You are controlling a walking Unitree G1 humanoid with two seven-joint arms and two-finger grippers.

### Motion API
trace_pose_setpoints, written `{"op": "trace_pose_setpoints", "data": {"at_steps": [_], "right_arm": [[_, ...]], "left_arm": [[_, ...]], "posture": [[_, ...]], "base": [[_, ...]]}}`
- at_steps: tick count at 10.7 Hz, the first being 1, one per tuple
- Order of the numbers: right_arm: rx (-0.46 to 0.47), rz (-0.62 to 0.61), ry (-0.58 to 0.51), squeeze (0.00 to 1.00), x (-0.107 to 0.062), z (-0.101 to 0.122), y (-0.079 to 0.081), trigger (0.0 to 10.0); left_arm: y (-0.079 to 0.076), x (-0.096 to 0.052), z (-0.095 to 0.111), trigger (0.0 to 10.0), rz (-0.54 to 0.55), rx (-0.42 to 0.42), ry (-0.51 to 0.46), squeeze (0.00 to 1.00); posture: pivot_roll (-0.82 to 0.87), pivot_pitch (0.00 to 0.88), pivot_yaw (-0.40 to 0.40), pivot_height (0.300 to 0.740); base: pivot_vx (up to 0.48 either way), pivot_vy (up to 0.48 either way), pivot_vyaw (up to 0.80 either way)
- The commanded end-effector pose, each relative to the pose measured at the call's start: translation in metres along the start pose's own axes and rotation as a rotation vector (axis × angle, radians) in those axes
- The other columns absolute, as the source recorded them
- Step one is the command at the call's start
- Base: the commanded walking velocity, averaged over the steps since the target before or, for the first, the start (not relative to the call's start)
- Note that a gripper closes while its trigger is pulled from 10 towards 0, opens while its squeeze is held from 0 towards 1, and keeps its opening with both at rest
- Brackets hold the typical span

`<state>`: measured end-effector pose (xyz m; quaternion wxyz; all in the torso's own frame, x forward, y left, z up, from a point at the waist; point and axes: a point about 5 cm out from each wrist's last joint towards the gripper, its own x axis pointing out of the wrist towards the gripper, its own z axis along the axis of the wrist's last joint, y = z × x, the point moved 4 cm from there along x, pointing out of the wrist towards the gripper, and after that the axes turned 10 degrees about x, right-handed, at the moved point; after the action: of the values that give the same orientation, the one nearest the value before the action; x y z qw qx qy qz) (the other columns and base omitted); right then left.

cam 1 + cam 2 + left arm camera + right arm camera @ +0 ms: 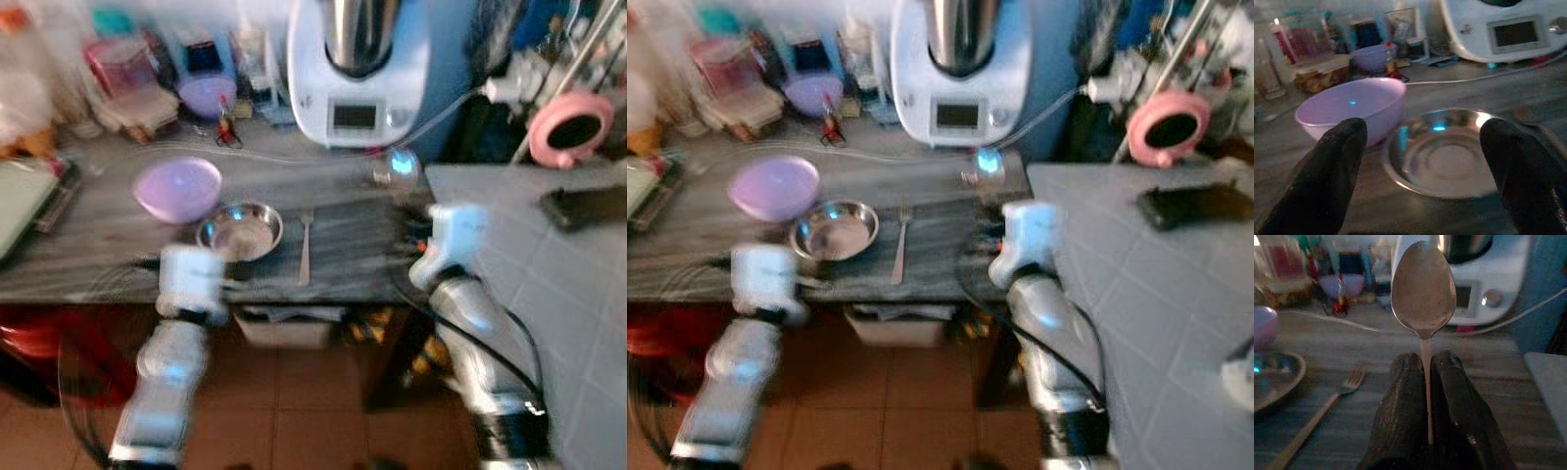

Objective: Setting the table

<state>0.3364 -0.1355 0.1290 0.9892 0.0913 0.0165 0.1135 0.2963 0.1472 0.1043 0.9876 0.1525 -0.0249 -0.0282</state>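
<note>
A shallow steel bowl [240,231] and a slim metal fork [305,247] are already laid on the grey streaked desk [118,255], beside a rounded lilac bowl [177,188]. A polished spoon [1423,286] is clamped upright in the right pincer [1427,363], yet to be placed. The left pincer [1425,147] is spread apart before the steel bowl.

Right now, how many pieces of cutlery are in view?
2. A fork lies on the counter right of the steel bowl; a spoon is held upright in the right gripper. Clutter behind may hide more.
</note>
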Motion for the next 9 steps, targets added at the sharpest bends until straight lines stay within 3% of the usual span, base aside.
{"op": "trace_pose_setpoints", "data": {"at_steps": [1,3,5,9], "right_arm": [[0.002,-0.087,0.068,0.0,0.001,-0.01,-0.023,0.0],[0.045,-0.155,0.146,0.0,0.011,-0.02,-0.037,0.0],[0.118,-0.195,0.184,0.0,0.019,-0.029,-0.035,0.0],[0.295,-0.215,0.238,0.0,0.034,-0.043,-0.002,0.0]], "left_arm": [[-0.006,-0.001,0.004,10.0,-0.018,-0.011,-0.011,0.0],[-0.005,-0.004,0.003,10.0,-0.023,-0.016,-0.003,0.0],[-0.005,-0.008,0.003,10.0,-0.032,-0.015,0.003,0.0],[-0.006,-0.015,0.003,10.0,-0.048,-0.017,0.018,0.0]], "posture": [[-0.01,0.0,0.023,0.74],[0.0,0.011,0.026,0.74],[0.01,0.026,0.034,0.74],[0.03,0.057,0.033,0.74]], "base": [[0.0,0.0,0.0],[0.0,0.0,0.0],[0.0,0.0,0.0],[0.0,0.0,0.0]]}}
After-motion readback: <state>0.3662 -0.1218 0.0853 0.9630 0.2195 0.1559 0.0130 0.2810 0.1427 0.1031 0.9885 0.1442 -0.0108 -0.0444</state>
